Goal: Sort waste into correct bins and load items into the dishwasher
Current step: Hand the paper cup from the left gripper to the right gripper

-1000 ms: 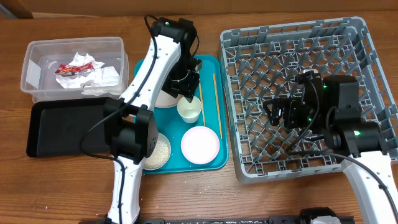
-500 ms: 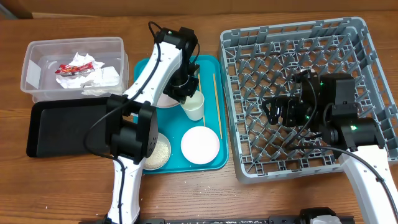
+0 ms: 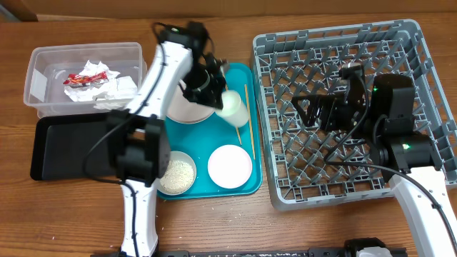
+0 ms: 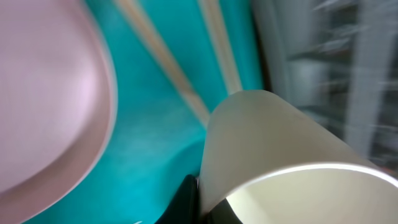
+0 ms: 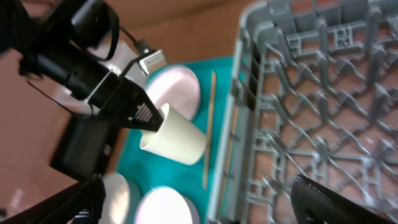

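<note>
The grey dish rack (image 3: 285,78) stands just right of the teal tray (image 3: 214,135), and nothing has been loaded into it yet. The right gripper (image 3: 318,113) hangs over the rack's middle, on the far side of the wall that faces the tray, with its jaws spread wide and holding nothing.

Left of the tray are the clear tub (image 3: 43,86), which holds the crumpled wrappers (image 3: 89,77), and the black tray (image 3: 68,146) in front of it.

On the tray, the plate (image 3: 182,113) lies in the far left part. An empty bowl (image 3: 230,165) and a bowl of rice (image 3: 177,173) sit along the near edge.

The cup (image 3: 233,107) appears to be raised off the tray's right half and tipped onto its side. The left gripper (image 3: 216,96) has its jaws pressed together on one stretch of the cup's rim. Beneath the cup, the chopsticks (image 3: 246,96) lie along the tray's right edge.

The grip looks like the weak point. A pinch on a single thin wall lets the cup swing or slip, and if it drops here it would land on the chopsticks or the plate. On the way across, the cup's low end could clip the rack wall nearest the tray if it is carried too low. The waiting right gripper also stands close to the likely path, so the two arms could meet. If the cup is lowered askew, it may catch on a peg and topple.
</note>
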Controlling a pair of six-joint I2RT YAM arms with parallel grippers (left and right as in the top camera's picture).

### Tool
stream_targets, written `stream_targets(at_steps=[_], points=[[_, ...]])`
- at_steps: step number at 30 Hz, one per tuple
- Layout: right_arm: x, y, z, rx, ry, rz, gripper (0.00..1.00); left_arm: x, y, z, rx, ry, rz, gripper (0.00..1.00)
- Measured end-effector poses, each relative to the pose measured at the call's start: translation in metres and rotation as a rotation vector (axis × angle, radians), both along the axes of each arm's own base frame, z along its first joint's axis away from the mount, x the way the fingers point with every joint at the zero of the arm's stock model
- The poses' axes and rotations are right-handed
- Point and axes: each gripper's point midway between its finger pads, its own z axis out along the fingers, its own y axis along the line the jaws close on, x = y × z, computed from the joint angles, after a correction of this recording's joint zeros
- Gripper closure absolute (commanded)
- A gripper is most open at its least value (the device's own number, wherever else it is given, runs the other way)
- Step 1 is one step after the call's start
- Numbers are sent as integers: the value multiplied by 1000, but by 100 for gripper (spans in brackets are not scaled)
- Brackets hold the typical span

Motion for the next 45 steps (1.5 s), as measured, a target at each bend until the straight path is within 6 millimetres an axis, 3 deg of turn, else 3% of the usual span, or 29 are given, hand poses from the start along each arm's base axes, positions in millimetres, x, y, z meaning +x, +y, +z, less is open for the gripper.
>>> stream_targets(at_steps=[7, 13, 19, 27, 39, 41, 45], points=[[14, 25, 10, 161, -2, 99, 3, -1, -6, 84, -456, -23, 20, 96], [27, 58, 10, 323, -48, 347, 4, -18, -24, 118, -675, -5, -27, 96], [12, 91, 13, 404, -65, 543, 4, -21, -29, 132, -760, -13, -36, 96], [4, 111, 19, 399, -103, 602, 7, -21, -33, 142, -821, -17, -31, 96], [11, 117, 30, 376, -201, 598, 10, -28, -47, 147, -851, -2, -56, 96], [12, 118, 32, 374, -219, 598, 13, -28, -48, 147, -855, -1, -56, 96], [15, 118, 33, 367, -232, 589, 28, -28, -48, 149, -864, -1, -55, 96]])
